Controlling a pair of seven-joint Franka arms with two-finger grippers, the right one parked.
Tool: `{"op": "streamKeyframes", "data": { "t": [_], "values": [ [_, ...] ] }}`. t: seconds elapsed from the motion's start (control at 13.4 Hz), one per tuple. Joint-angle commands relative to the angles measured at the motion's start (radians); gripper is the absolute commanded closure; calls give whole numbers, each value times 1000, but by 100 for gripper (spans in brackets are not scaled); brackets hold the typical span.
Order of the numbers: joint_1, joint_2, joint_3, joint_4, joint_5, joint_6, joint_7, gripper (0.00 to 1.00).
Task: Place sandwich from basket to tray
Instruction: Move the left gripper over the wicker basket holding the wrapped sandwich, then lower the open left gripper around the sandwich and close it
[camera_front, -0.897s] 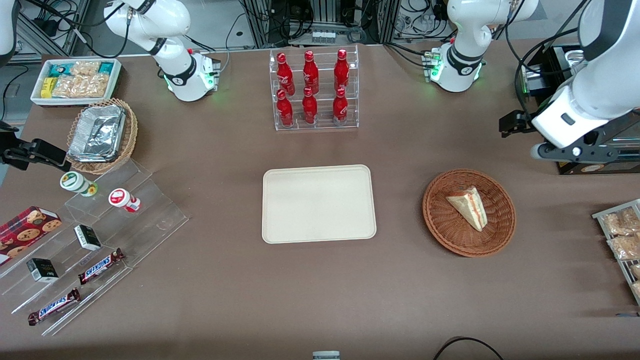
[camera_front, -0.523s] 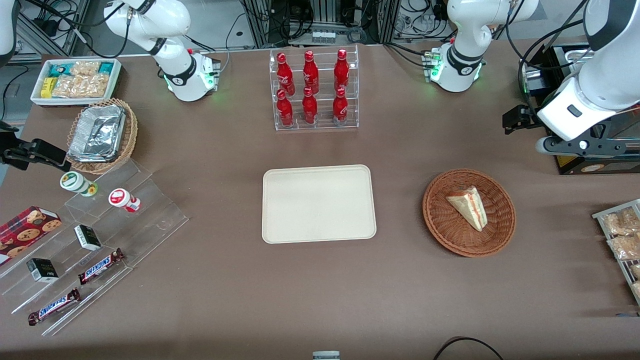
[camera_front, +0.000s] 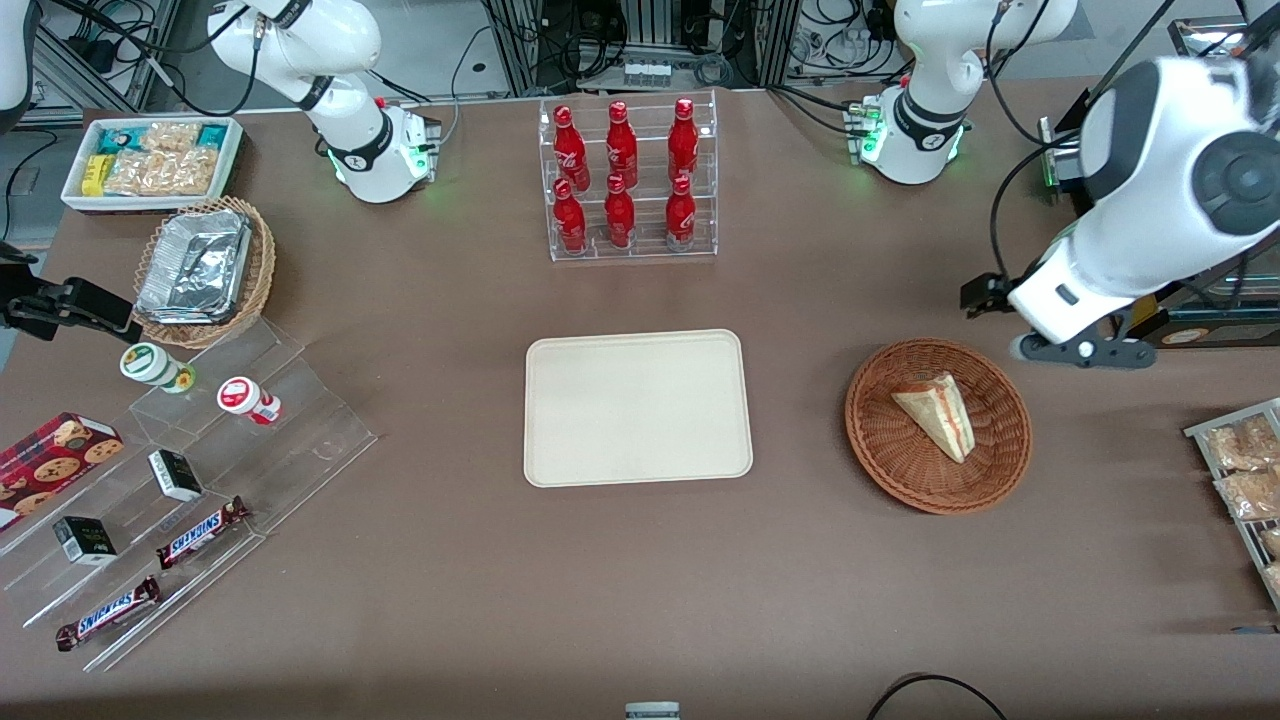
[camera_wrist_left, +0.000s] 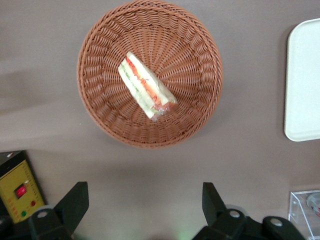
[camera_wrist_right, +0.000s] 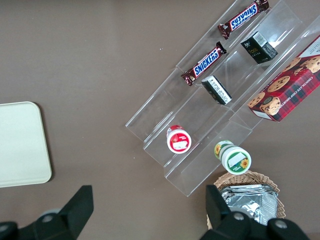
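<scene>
So basically nothing was done yet: the sandwich (camera_front: 937, 412) sat in the basket (camera_front: 884, 440) at the right of the front view, and the tray (camera_front: 637, 407) at center was bare. The gripper (camera_wrist_left: 142, 212) hung above the table just beside the basket, fingers spread wide and holding nothing, so the grab, carry and drop were all left.

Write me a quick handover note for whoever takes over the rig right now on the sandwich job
Gripper: open, empty, in the air beside the basket, a little farther from the front camera than it.
Sandwich: lying in the basket, untouched.
Tray: on the table beside the basket, toward the parked arm's end, nothing on it.
Done: nothing picked or placed.
Left: come down over the sandwich, grasp it, lift it, set it on the tray.
</scene>
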Motion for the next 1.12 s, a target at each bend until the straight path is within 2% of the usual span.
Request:
{"op": "streamKeyframes", "data": {
  "t": [0.0,0.3,1.05],
  "values": [
    [-11,-31,13,-159,-9,178,1,0],
    [-5,-19,13,-292,-9,404,-30,0],
    [-5,65,15,-339,-12,631,-744,0]
  ]
}}
